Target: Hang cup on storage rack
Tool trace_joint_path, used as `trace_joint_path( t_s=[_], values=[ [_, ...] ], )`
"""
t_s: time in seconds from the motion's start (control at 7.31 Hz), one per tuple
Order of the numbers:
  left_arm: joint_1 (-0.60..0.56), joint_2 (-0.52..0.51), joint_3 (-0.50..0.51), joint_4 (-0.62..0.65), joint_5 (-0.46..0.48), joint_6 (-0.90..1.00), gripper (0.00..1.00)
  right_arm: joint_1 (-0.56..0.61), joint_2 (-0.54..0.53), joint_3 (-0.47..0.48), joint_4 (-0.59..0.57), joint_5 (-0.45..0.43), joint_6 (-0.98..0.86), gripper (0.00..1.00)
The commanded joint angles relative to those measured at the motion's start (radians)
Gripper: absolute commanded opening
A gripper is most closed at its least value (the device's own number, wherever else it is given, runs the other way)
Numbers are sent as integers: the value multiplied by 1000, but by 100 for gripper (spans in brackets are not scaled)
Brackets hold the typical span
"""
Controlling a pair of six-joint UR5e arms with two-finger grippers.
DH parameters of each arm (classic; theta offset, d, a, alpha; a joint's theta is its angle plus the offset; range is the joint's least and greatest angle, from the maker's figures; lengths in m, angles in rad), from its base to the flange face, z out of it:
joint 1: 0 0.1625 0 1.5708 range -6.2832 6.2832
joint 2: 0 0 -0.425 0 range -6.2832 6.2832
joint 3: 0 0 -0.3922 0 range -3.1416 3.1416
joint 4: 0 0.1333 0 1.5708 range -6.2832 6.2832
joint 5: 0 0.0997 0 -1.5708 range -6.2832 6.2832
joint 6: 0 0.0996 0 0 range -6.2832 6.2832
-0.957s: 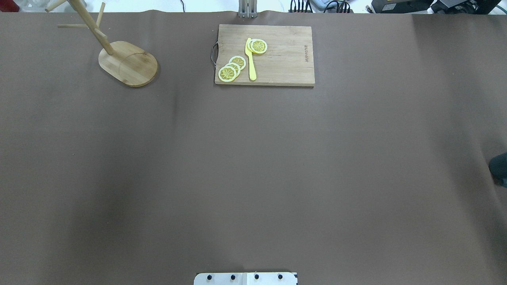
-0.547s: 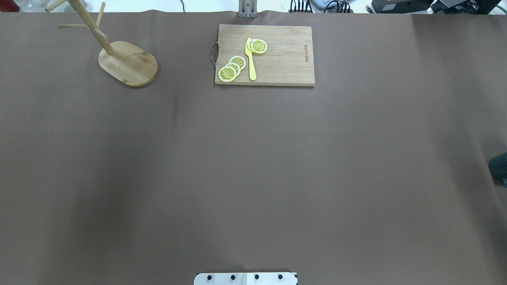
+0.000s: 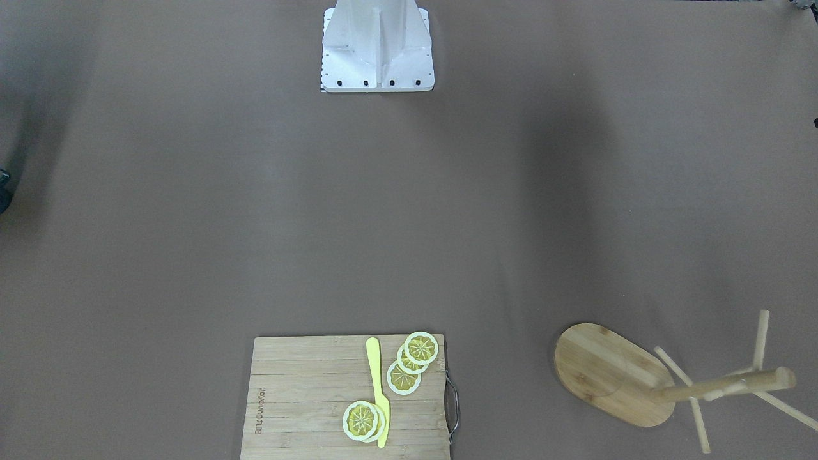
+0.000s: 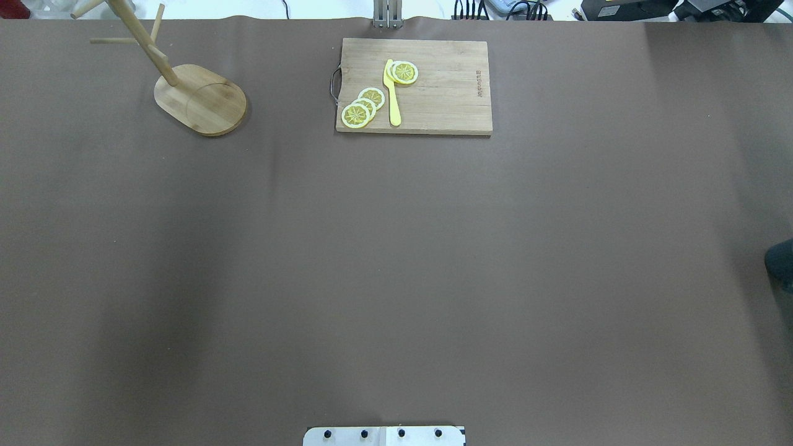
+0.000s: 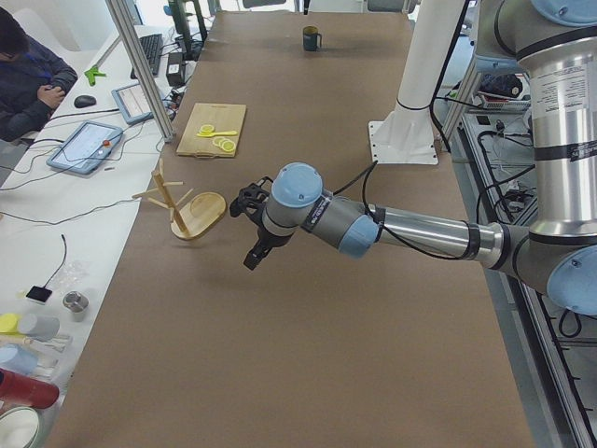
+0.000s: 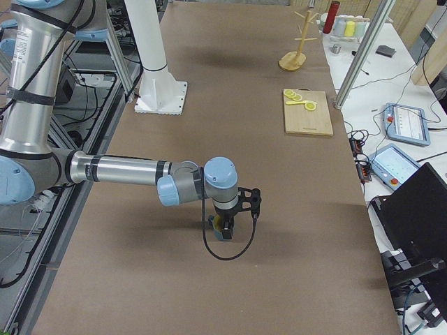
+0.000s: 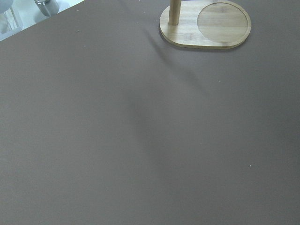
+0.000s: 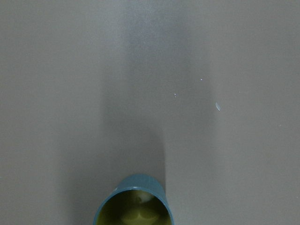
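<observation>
The slate-blue cup [image 8: 133, 206] stands upright on the brown table near its right end, and its yellow-olive inside shows at the bottom of the right wrist view. My right gripper [image 6: 225, 222] hangs just over the cup [image 6: 222, 230]. It is open. The cup [image 5: 311, 38] also shows far off in the exterior left view. The wooden storage rack [image 4: 201, 99] stands at the far left, with bare pegs; it also shows in the front-facing [image 3: 607, 374] and left wrist [image 7: 206, 28] views. My left gripper [image 5: 252, 259] hovers short of the rack [image 5: 191, 210]. It is open.
A bamboo cutting board [image 4: 446, 87] with lemon slices [image 4: 362, 106] and a yellow knife [image 4: 392, 93] lies at the far middle. The robot's white base [image 3: 377, 45] is at the near edge. Bottles [image 6: 346, 26] stand beyond the rack. An operator [image 5: 28, 75] sits at the side.
</observation>
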Motion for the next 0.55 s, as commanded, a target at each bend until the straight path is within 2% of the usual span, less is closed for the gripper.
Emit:
trace_joint_path(
  t_s=[0.0, 0.27, 0.41],
  values=[
    [0, 5, 1, -7, -1, -2, 99, -46, -17, -109, 216, -7, 125, 94],
    [0, 5, 1, -7, -1, -3, 99, -103, -28, -162, 346, -9, 214, 89],
    [0, 5, -1, -7, -1, -6, 99, -111, -40, -163, 370, -7, 214, 82]
  ],
)
